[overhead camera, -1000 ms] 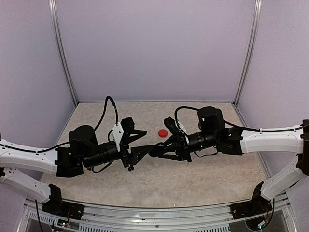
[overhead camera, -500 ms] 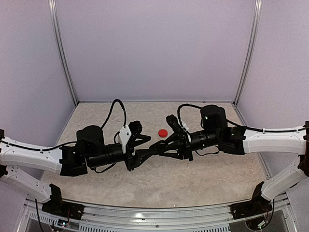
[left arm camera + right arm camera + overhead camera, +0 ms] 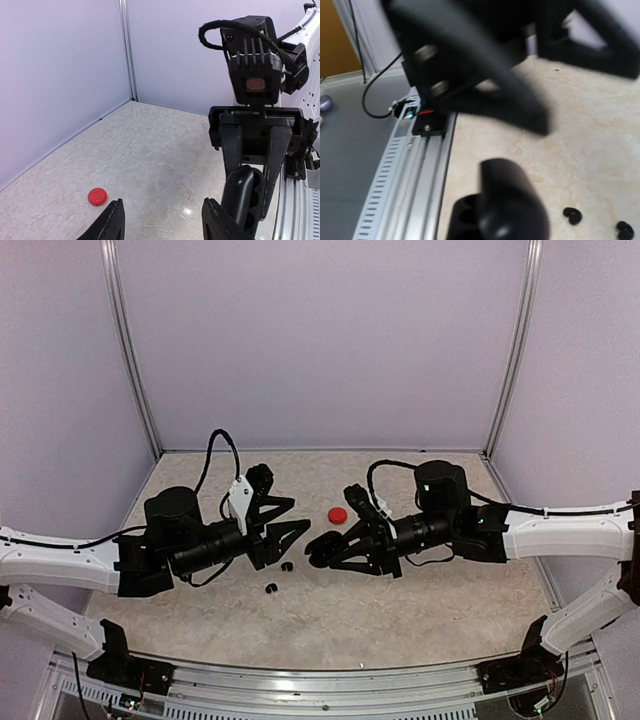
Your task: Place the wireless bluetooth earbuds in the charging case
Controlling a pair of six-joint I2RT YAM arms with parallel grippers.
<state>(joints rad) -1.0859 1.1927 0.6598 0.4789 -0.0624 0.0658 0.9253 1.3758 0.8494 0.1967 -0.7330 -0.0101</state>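
Above the table (image 3: 430, 615), the right gripper (image 3: 318, 548) is clamped on the black charging case (image 3: 243, 196). The left gripper (image 3: 163, 221) stands parted and empty just opposite, so an advance by either risks a collision that twists the case in its grip. The red disc (image 3: 338, 515) lies farther back, and the two black earbuds (image 3: 287, 566) lie loose below the fingers; tiny and rounded, they may squirt from an off-centre pinch.
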